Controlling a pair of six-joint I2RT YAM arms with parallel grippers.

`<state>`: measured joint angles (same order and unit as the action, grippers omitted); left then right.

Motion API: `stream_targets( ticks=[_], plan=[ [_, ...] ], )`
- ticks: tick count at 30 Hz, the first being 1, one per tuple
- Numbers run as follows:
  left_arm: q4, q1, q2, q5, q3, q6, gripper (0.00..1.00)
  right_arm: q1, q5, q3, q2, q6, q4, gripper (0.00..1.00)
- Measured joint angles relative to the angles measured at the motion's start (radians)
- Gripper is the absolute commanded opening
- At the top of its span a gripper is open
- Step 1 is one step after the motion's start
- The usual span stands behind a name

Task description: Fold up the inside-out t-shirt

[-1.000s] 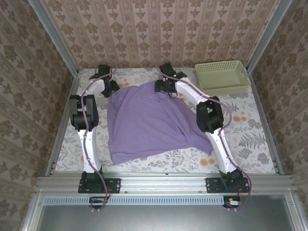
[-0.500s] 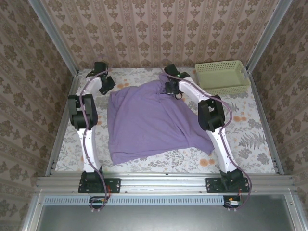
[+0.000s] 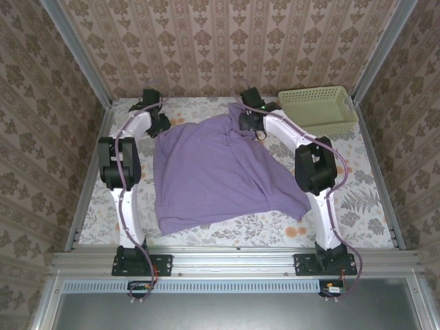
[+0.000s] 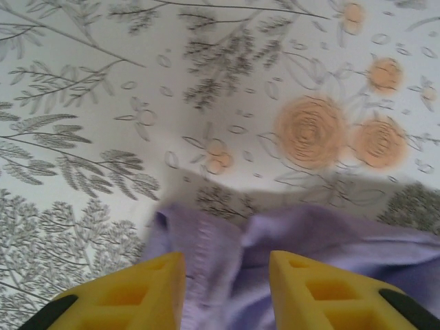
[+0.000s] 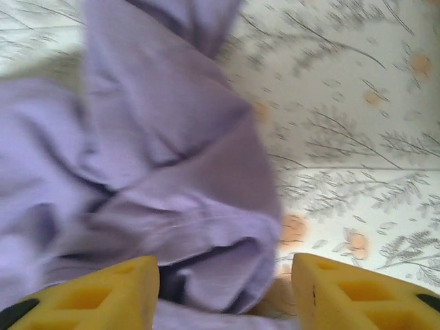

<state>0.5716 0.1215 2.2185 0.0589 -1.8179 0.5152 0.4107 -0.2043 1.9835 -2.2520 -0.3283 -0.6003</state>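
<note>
The lavender inside-out t-shirt (image 3: 213, 172) lies spread on the floral table between the two arms. Its far right part is bunched into a peak. My left gripper (image 3: 159, 125) is at the shirt's far left corner. In the left wrist view that gripper (image 4: 227, 265) stands open, with a hemmed edge of the t-shirt (image 4: 330, 234) lying between the yellow fingers (image 4: 148, 292). My right gripper (image 3: 249, 124) is at the far right corner. In the right wrist view it (image 5: 225, 268) is open, and a rumpled fold of the t-shirt (image 5: 158, 137) sits loose between its fingers (image 5: 344, 292).
A pale green mesh basket (image 3: 317, 110) stands at the table's back right, close behind the right arm. Metal rails (image 3: 371, 172) border the table left and right. Bare floral tablecloth (image 3: 357, 199) shows to the right of the shirt and along its near edge.
The right arm has swung rightward and its gripper has risen a little, drawing the shirt's far right corner into a peak. The left gripper shifted slightly outward and came back to the far left corner.
</note>
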Motion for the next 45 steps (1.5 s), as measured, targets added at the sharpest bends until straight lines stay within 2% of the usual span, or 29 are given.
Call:
stream_targets(
  ticks=[3,5,11,15,19,21,25,28,39,42,43,45],
  plan=[
    [0.027,0.019,0.013,0.014,-0.024,-0.007,0.45,0.037,0.022,0.036,-0.014,0.003,-0.002,0.72],
    [0.047,0.021,0.038,0.022,-0.061,-0.012,0.46,0.055,0.034,0.08,-0.046,0.006,-0.009,0.72],
    [0.093,0.015,0.126,0.044,-0.15,-0.028,0.44,0.06,0.043,0.183,-0.164,0.008,-0.048,0.62],
    [0.121,0.014,0.157,0.052,-0.17,-0.042,0.36,0.049,0.018,0.193,-0.202,0.004,-0.098,0.47],
    [0.143,0.013,0.161,0.059,-0.174,-0.048,0.21,0.021,0.0,0.192,-0.209,-0.008,-0.128,0.23],
    [0.146,0.008,0.161,0.058,-0.178,-0.05,0.12,0.006,-0.01,0.192,-0.209,-0.012,-0.13,0.15],
    [0.148,-0.012,0.161,0.053,-0.179,-0.048,0.0,-0.017,-0.033,0.171,-0.209,-0.011,-0.129,0.05],
    [0.141,-0.032,0.157,0.034,-0.171,-0.045,0.0,-0.029,-0.052,0.135,-0.203,-0.011,-0.124,0.0],
    [0.078,-0.133,0.023,-0.109,-0.035,-0.045,0.0,-0.1,-0.073,-0.069,-0.052,-0.013,-0.072,0.0],
    [0.062,-0.15,0.005,-0.133,-0.032,-0.045,0.04,-0.123,-0.073,-0.111,-0.002,-0.015,-0.047,0.0],
    [0.058,-0.151,0.003,-0.14,-0.032,-0.045,0.07,-0.127,-0.069,-0.115,0.007,-0.015,-0.037,0.03],
    [0.046,-0.151,0.002,-0.159,-0.031,-0.046,0.1,-0.131,-0.035,-0.128,0.025,-0.014,-0.006,0.2]
  ],
)
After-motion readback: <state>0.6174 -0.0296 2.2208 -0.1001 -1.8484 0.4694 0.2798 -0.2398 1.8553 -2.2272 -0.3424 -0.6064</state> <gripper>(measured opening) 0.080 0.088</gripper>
